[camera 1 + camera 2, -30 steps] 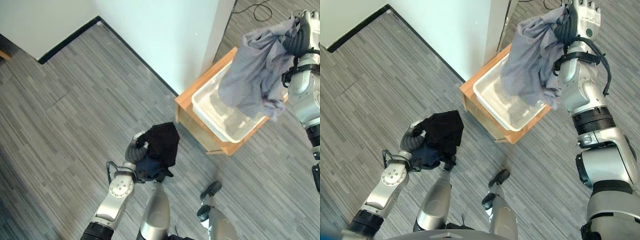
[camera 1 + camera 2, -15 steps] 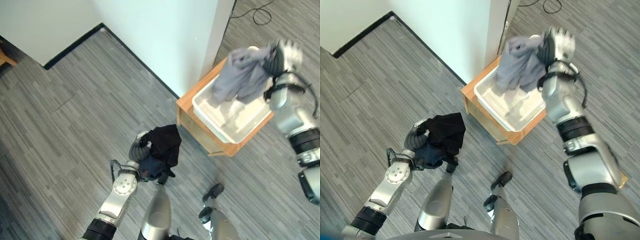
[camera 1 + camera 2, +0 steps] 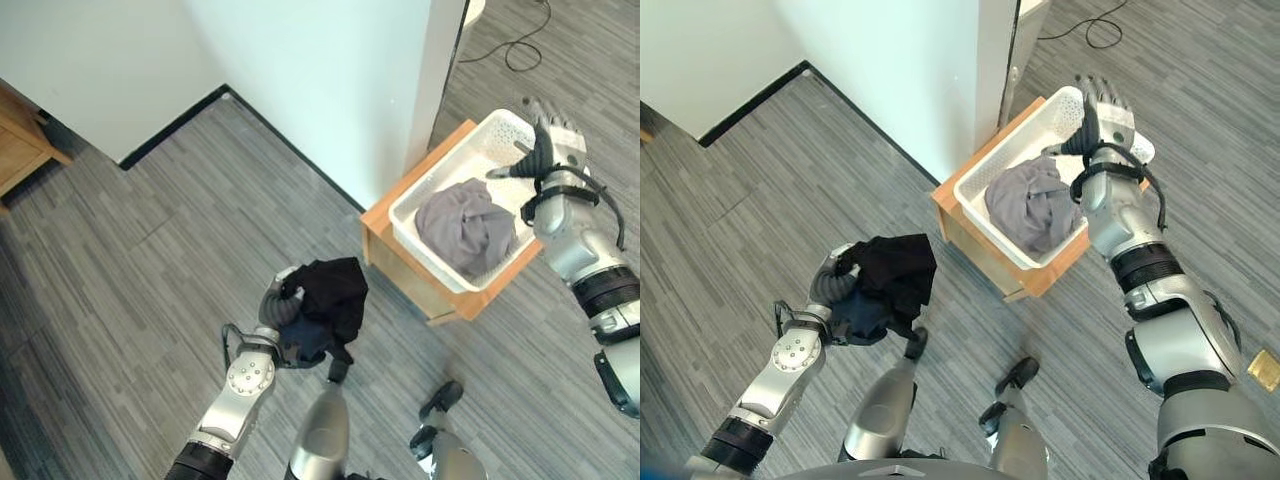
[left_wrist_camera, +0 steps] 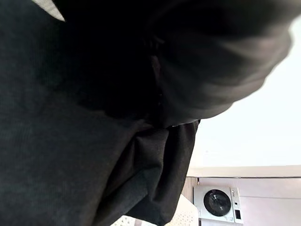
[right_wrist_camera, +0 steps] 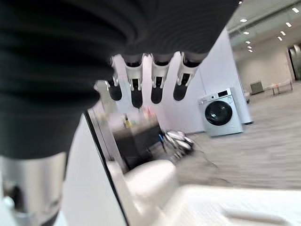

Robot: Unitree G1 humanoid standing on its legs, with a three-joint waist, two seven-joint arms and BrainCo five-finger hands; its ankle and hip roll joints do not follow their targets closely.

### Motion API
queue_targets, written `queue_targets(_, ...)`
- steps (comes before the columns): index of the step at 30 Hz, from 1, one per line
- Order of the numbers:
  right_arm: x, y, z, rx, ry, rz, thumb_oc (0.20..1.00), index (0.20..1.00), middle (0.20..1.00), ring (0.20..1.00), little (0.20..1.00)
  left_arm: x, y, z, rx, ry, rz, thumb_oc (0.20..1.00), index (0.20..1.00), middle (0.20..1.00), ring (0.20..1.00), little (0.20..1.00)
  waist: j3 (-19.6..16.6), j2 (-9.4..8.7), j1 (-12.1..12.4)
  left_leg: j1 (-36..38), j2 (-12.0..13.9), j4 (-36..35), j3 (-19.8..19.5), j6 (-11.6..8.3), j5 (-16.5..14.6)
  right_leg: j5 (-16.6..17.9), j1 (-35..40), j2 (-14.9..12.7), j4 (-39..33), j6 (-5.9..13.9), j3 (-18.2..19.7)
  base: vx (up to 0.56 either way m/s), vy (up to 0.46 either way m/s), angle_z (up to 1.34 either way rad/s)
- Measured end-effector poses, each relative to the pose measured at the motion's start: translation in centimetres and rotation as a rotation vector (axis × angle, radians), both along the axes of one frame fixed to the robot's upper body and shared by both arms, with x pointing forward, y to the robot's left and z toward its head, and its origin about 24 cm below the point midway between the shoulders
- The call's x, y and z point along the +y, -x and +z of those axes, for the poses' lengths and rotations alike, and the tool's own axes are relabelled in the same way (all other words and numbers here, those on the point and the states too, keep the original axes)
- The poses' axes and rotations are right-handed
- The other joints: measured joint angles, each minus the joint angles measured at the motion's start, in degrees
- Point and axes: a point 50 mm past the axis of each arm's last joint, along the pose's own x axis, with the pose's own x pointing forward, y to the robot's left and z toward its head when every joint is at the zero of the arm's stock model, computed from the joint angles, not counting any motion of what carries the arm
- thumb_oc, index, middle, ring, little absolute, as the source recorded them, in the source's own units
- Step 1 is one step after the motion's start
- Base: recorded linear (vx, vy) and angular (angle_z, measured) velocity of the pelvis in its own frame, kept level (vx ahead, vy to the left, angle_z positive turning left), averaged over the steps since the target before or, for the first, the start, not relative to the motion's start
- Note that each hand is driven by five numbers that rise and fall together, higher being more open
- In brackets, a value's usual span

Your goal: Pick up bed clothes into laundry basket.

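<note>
A white laundry basket (image 3: 448, 186) stands on a low wooden stand (image 3: 389, 250) beside the white wall corner. A grey garment (image 3: 466, 225) lies bunched inside it. My right hand (image 3: 552, 148) hovers over the basket's far end, fingers (image 5: 137, 86) straight and empty. Lower left, my left hand (image 3: 282, 305) is shut on a black garment (image 3: 333, 297), held up over the floor; that dark cloth (image 4: 84, 141) drapes across the left wrist view.
A white wall corner (image 3: 380, 90) rises just left of the basket. A wooden furniture piece (image 3: 22, 150) sits at the far left edge. Grey plank floor (image 3: 150, 260) spreads open between them. A black cable (image 3: 520, 45) loops on the floor behind.
The right hand swung down over the basket and let go of the grey garment, which now lies in the basket. The camera view shifted. The left hand keeps holding the black garment.
</note>
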Motion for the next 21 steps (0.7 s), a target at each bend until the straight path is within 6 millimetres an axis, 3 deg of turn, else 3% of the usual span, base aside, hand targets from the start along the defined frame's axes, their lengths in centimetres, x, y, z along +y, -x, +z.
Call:
queue_targets(2, -0.6, 2.6, -1.1, -0.065, -0.104, 0.050, 1.000, 1.000, 1.000, 1.000, 1.000, 0.2, 0.1, 0.0, -0.001, 0.014, 0.020, 0.200, 0.200, 0.200, 0.200, 0.200, -0.6, -0.12, -1.3, 2.0, -0.1, -1.1, 0.2, 0.10, 0.1, -0.4, 1.4, -0.1, 0.0, 0.48, 0.1, 0.05, 0.016, -0.05)
queue_targets(5, -2.2, 5.4, -7.8, 0.091, -0.213, 0.036, 1.000, 1.000, 1.000, 1.000, 1.000, 0.5, 0.4, 0.0, 0.003, 0.006, 0.036, 0.200, 0.200, 0.200, 0.200, 0.200, -3.8, -0.83, -4.5, 3.9, -0.5, -2.7, 0.8, 0.19, 0.1, -0.8, 2.2, -0.7, 0.0, 1.08, 0.6, 0.06, -0.025, -0.10)
queue_targets(6, -3.5, 7.0, -12.2, 0.245, -0.251, -0.017, 1.000, 1.000, 1.000, 1.000, 1.000, 0.7, 0.5, 0.5, -0.019, 0.004, 0.042, 0.200, 0.200, 0.200, 0.200, 0.200, -4.8, -0.91, -5.5, 4.7, -0.5, -3.2, 1.5, 0.34, 0.1, -0.9, 2.5, -0.9, 0.0, 1.27, 1.1, 0.04, -0.031, -0.13)
queue_targets(7, -4.4, 8.2, -14.8, 0.349, -0.259, -0.050, 1.000, 1.000, 1.000, 1.000, 1.000, 0.6, 0.4, 0.7, -0.027, 0.000, 0.039, 0.200, 0.200, 0.200, 0.200, 0.200, -5.2, -0.69, -5.8, 5.1, -0.5, -3.4, 1.8, 0.39, 0.1, -0.9, 2.6, -0.9, 0.0, 1.32, 1.4, 0.00, -0.007, -0.17)
queue_targets(9, -6.9, 12.9, -21.8, 0.647, -0.287, -0.173, 1.000, 1.000, 1.000, 1.000, 1.000, 0.7, 0.2, 1.2, -0.053, -0.032, 0.032, 0.200, 0.200, 0.200, 0.200, 0.200, -6.2, 0.18, -7.2, 6.3, -0.7, -4.0, 2.0, 0.48, 0.1, -1.3, 3.3, -1.0, 0.0, 1.85, 1.5, 0.02, 0.014, -0.06)
queue_targets(11, -8.4, 16.6, -27.7, 0.929, -0.349, -0.314, 1.000, 1.000, 1.000, 1.000, 1.000, 1.0, 0.1, 1.8, -0.081, -0.092, 0.022, 0.200, 0.200, 0.200, 0.200, 0.200, -7.2, 1.34, -8.6, 7.8, -0.7, -4.1, 4.1, 1.08, -0.3, -1.6, 3.4, -1.2, 0.0, 2.25, 3.4, 0.02, 0.035, -0.38)
queue_targets(15, -8.9, 19.2, -30.6, 1.078, -0.398, -0.383, 1.000, 1.000, 1.000, 1.000, 1.000, 0.2, -0.9, 3.1, -0.135, -0.147, -0.019, 0.200, 0.200, 0.200, 0.200, 0.200, -8.3, 3.85, -12.1, 9.1, -1.3, -4.2, 5.9, 1.51, -0.5, -1.4, 3.7, -1.9, -0.2, 2.25, 5.1, 0.01, 0.035, -0.31)
queue_targets(17, -8.2, 21.2, -32.4, 1.173, -0.409, -0.378, 1.000, 1.000, 1.000, 1.000, 1.000, -0.9, -2.3, 5.3, -0.239, -0.202, -0.043, 0.200, 0.200, 0.200, 0.200, 0.200, -9.4, 5.83, -13.8, 9.8, -1.5, -4.3, 7.0, 2.20, -0.9, -1.4, 3.3, -2.1, -0.3, 2.20, 6.1, 0.00, 0.037, -0.26)
queue_targets(21, -6.7, 24.0, -34.9, 1.388, -0.282, -0.319, 1.000, 1.000, 1.000, 1.000, 1.000, -1.9, -3.8, 8.7, -0.387, -0.280, -0.048, 0.200, 0.200, 0.200, 0.200, 0.200, -10.0, 7.28, -15.1, 9.9, -1.9, -4.3, 8.1, 2.33, -0.8, -1.0, 2.9, -2.5, -0.3, 2.32, 6.8, -0.01, 0.015, -0.11)
